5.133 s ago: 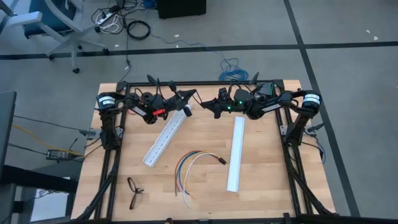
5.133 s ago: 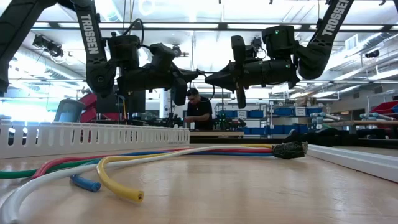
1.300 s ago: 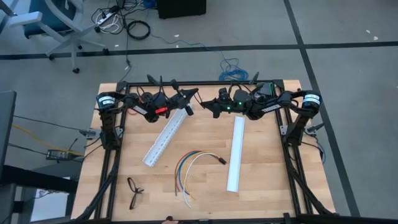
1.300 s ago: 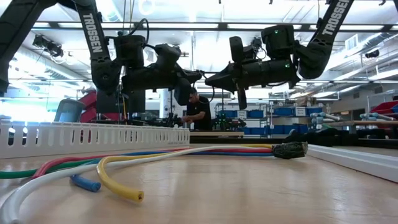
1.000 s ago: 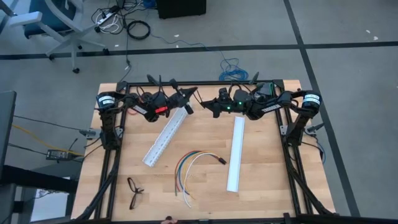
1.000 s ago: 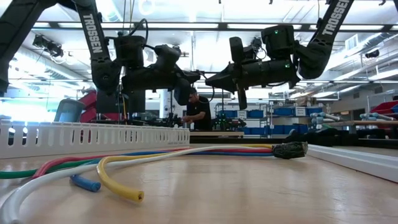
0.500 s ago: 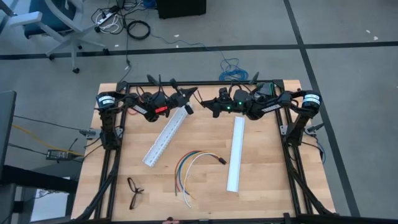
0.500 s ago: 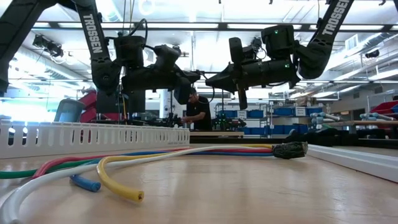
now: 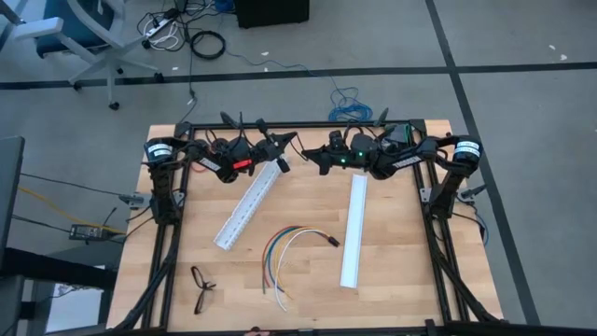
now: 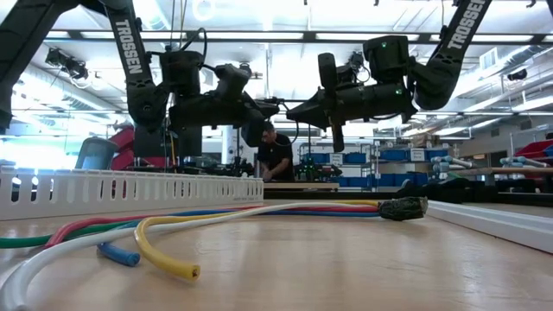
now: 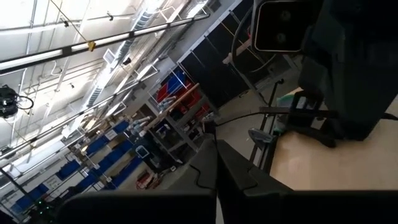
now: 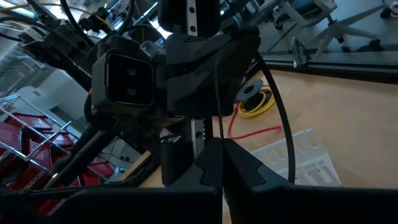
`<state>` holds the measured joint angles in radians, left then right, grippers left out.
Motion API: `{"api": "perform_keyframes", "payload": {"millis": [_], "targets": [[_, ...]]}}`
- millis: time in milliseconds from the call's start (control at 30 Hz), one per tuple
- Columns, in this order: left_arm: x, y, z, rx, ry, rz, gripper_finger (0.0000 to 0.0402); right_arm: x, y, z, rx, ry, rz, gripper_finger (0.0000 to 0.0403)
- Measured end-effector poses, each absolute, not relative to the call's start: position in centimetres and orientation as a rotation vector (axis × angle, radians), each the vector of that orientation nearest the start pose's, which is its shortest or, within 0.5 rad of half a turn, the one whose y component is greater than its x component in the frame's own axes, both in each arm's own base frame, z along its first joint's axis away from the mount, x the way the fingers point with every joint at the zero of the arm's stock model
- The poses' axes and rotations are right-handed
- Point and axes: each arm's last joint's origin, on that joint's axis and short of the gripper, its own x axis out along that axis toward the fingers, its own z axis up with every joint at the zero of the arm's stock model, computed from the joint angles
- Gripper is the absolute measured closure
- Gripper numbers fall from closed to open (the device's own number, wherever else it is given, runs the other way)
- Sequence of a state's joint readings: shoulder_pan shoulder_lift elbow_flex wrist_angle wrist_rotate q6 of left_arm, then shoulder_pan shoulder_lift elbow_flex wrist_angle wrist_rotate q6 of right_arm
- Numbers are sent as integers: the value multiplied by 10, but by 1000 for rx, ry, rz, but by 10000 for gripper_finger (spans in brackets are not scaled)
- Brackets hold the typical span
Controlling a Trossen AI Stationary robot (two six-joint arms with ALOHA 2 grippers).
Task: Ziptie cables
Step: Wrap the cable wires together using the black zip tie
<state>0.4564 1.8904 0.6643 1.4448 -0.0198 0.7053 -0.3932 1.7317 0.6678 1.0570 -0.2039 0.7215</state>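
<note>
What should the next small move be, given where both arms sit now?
Probably move the left gripper slightly, keeping it shut, to go on working the zip tie between the grippers. Both grippers, the right gripper too, are shut on a thin black zip tie, up at the table's far edge, while the wire bundle lies untouched mid-table between the two white rails.

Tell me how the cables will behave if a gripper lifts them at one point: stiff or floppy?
Probably floppy. The cables lie in loose curves on the table, so they likely sag either side of a grip. Their free ends fan apart, blue and yellow separately, so they may splay further. The black connector joins the other end, which should stay together.
</note>
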Motion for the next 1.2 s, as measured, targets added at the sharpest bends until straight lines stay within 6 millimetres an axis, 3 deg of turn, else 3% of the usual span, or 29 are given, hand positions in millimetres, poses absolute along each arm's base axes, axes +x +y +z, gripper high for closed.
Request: {"api": "perform_keyframes", "payload": {"millis": [367,667,867,1033,1200], "targets": [[303,147,165,749,-67,449,398,306,-122,178,735,-56,-173,403],[302,148,165,743,-54,488,398,306,-123,175,743,-27,-176,403],[296,159,168,521,-119,580,398,306,-120,168,725,73,-131,403],[293,164,168,311,-179,510,398,306,-118,167,679,89,-104,403],[293,164,167,270,-192,446,398,306,-118,167,656,93,-95,403]]}}
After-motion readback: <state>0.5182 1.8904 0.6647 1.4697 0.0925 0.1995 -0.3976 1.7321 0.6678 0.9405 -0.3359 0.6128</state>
